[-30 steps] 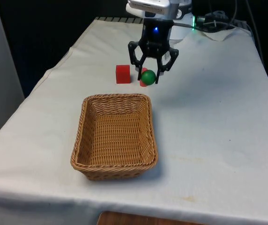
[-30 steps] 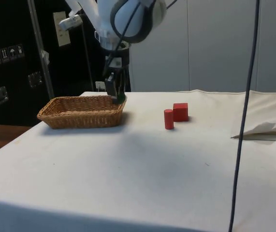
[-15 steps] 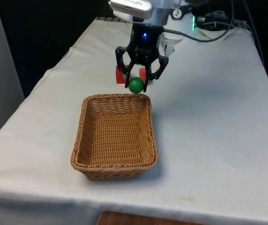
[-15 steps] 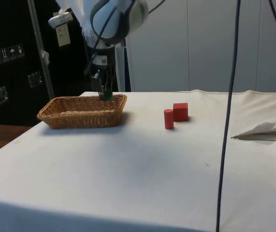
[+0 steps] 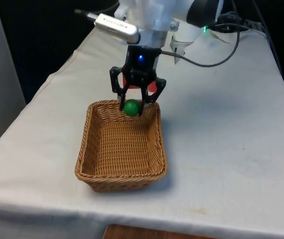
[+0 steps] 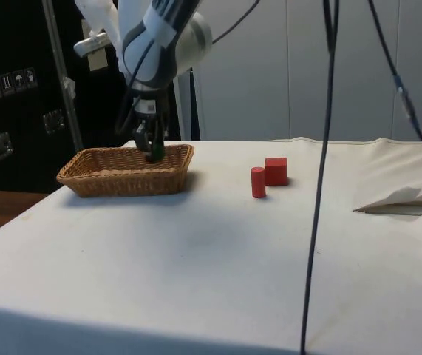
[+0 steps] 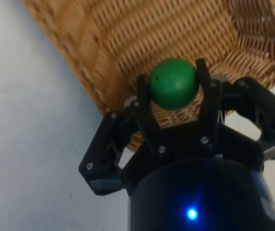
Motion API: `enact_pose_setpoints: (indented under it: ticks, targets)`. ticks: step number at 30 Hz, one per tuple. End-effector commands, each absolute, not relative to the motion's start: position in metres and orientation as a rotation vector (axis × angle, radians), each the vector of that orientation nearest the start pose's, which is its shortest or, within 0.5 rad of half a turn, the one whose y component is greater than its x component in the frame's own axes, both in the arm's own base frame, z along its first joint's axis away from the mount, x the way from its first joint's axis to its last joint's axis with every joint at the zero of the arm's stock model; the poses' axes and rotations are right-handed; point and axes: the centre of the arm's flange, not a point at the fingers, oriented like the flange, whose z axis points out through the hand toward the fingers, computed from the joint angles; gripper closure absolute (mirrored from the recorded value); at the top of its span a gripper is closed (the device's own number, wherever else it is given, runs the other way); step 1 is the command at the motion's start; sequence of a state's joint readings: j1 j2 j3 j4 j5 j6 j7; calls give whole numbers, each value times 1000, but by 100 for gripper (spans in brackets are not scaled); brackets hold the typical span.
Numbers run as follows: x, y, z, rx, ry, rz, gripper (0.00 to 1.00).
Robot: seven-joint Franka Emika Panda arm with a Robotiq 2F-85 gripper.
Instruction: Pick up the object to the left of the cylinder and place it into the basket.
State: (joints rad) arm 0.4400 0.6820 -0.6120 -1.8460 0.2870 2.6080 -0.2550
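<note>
Status: pick is done, place is not. The green ball (image 5: 131, 107) is off the cloth and hangs in the grasp over the far end of the wicker basket (image 5: 94, 164), just inside its far rim; release is the step left, by my reading.

Front view, left to right:
- Basket sits on the near-left part of the white tablecloth (image 5: 221, 149), long axis running near to far. Nothing lies on its woven floor.
- Gripper (image 5: 134, 108) is above the basket's far wall, pointing down. A patch of red shows behind it; too hidden to name from here.
- Right of the basket the cloth is bare.

Side view: gripper (image 6: 152, 153) hangs at the basket's (image 6: 107, 180) rim height. Well apart from it along the table stand the red cylinder (image 6: 258, 182) and the red cube (image 6: 276, 171), with a clear gap between them; both untouched.

Hand: wrist view shows the gripper (image 7: 174, 86) with both fingers (image 7: 144, 108) pressed against opposite sides of the ball (image 7: 174, 83), spaced to the ball's width, nothing else touched. The ball sits at the fingertips, with basket (image 7: 127, 43) weave below it.

Remaining: open the fingers so the ball drops in, then lift clear. A drop this close to the far wall could land on the rim; judgement only.
</note>
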Motion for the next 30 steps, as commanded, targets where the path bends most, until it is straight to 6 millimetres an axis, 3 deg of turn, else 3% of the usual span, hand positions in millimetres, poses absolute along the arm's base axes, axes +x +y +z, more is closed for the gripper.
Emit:
enact_pose_setpoints:
  ticks: [1,7,8,13,22,26,27,28,29,30]
  targets:
    - [660,-87,229,-3351,0,-302,100]
    - [671,-100,213,-3363,7,-309,100]
    - [668,-97,218,-3370,11,-312,100]
    - [680,-107,196,-3370,14,-312,100]
    - [683,-105,196,-3376,14,-323,100]
    - [683,-105,196,-3377,13,-325,65]
    - [683,-105,195,-3377,15,-322,65]
    - [683,-105,195,-3377,16,-323,56]
    - [683,-105,195,-3378,16,-321,36]
    - [683,-105,195,-3378,16,-321,26]
